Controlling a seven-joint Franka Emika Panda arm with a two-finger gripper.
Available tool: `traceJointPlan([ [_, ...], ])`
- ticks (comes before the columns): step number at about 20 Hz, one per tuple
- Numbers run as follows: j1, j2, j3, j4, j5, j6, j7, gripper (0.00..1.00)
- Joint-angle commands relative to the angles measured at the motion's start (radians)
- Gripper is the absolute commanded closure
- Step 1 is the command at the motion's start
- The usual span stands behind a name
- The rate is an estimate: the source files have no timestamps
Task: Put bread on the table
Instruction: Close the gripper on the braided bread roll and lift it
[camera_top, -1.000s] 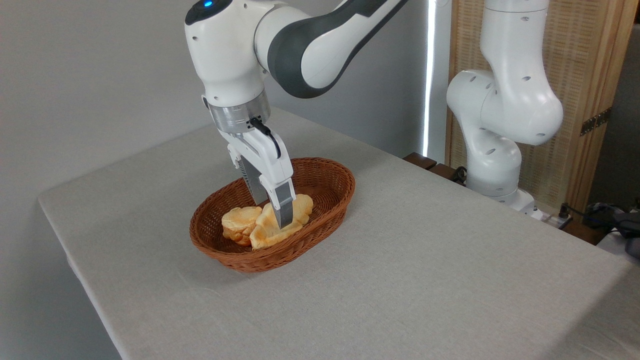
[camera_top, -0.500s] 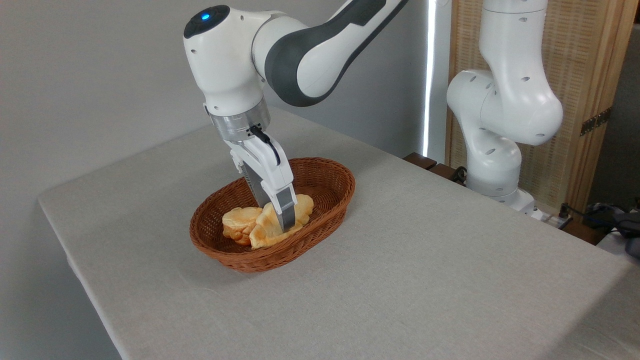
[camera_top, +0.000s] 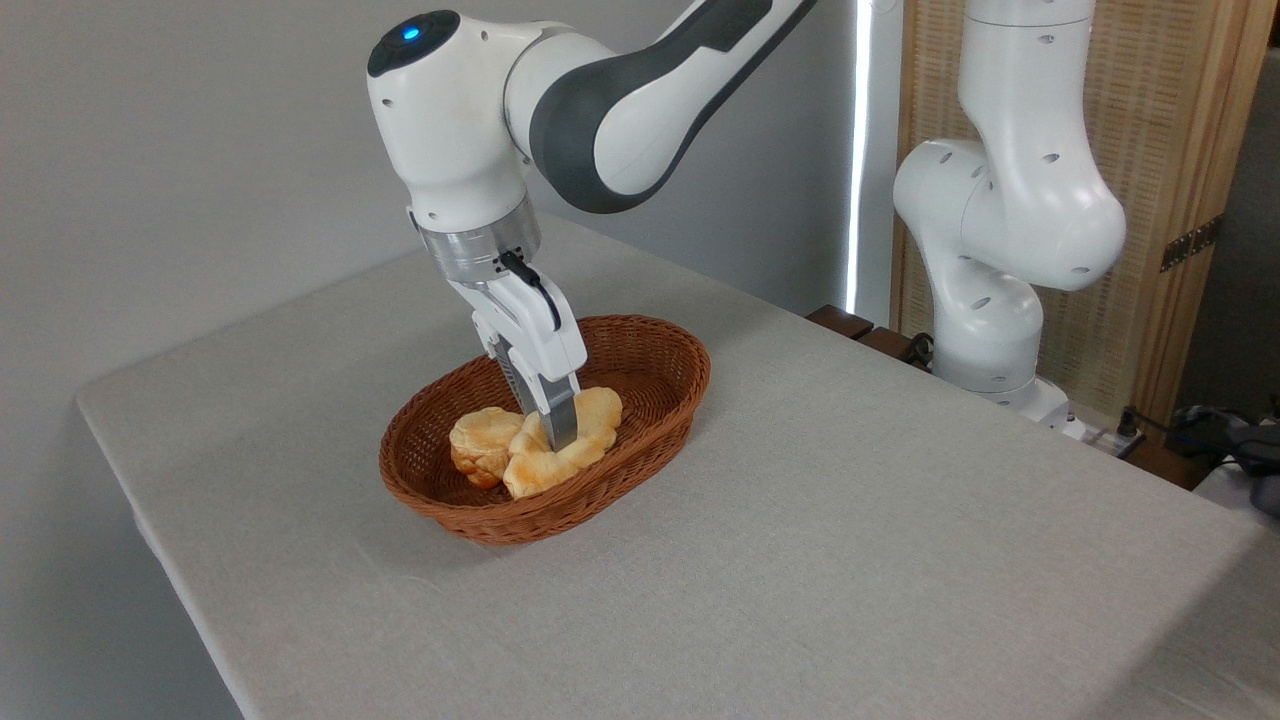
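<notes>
Grasp step: the gripper (camera_top: 556, 437), clamped on the bread (camera_top: 560, 452) in the basket (camera_top: 660, 372) at frame centre, should next lift clear toward the table (camera_top: 850, 520).

The counter (camera_top: 850, 560) is a large surface with rounded corners, covered in light grey-beige cloth, filling the lower and middle frame. Directly on it, left of centre, sits a brown oval wicker basket (camera_top: 640, 345). The robot's white base (camera_top: 1030, 400) stands at its far right edge.

No readable text, label or number appears.
</notes>
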Motion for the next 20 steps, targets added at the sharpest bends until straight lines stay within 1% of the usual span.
traceJointPlan([
  [1,0.001,-0.016,0.007,-0.003,0.007,-0.004,-0.001,0.71],
  [8,0.004,-0.035,0.013,0.009,0.007,-0.017,-0.005,0.71],
  [11,0.004,-0.036,0.013,0.055,0.005,-0.093,-0.001,0.7],
  [16,0.004,-0.052,0.015,0.08,0.004,-0.11,-0.004,0.69],
  [17,0.006,-0.055,0.018,0.086,0.004,-0.112,-0.002,0.69],
  [19,0.023,-0.059,0.022,0.104,0.004,-0.122,-0.001,0.67],
  [20,0.026,-0.064,0.036,0.106,0.005,-0.124,0.004,0.67],
])
